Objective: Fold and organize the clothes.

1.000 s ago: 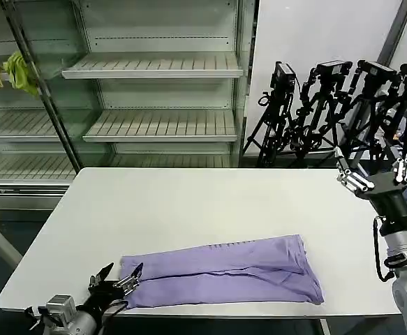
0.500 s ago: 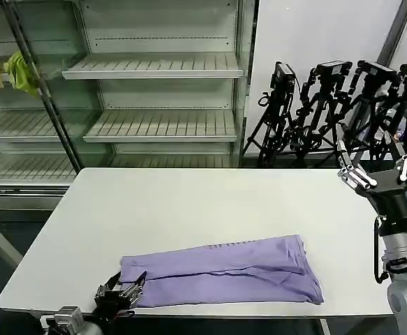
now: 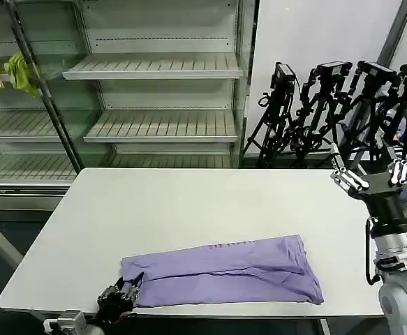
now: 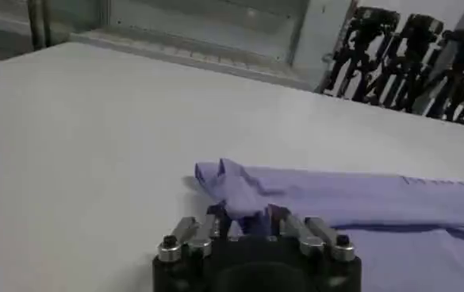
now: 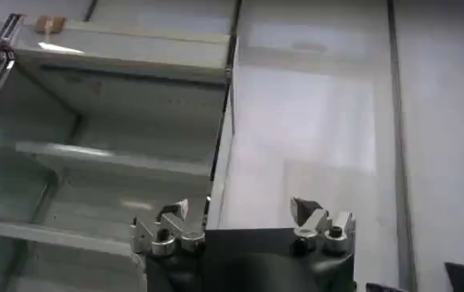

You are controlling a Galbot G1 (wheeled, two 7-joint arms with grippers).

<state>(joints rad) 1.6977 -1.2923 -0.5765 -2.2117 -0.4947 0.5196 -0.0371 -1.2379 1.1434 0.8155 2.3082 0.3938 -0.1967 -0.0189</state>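
A lavender T-shirt (image 3: 224, 272) lies folded into a long band across the front of the white table (image 3: 189, 202), plain side up. My left gripper (image 3: 128, 287) sits low at the table's front edge, at the band's left end. In the left wrist view the left gripper (image 4: 246, 218) has its fingers closed on the near corner of the T-shirt (image 4: 358, 198), with purple fabric bunched between them. My right gripper (image 3: 367, 174) is held up in the air past the table's right side, open and pointing upward. In its own view the right gripper (image 5: 239, 208) holds nothing.
Metal shelving (image 3: 154, 66) stands behind the table, with a yellow-green cloth (image 3: 21, 73) on its upper left. Several black camera tripods (image 3: 329, 112) are at the back right. The back half of the table is bare.
My left gripper went from open beside the shirt's left end to lower and closed on its corner. The right gripper shifted slightly and stays raised.
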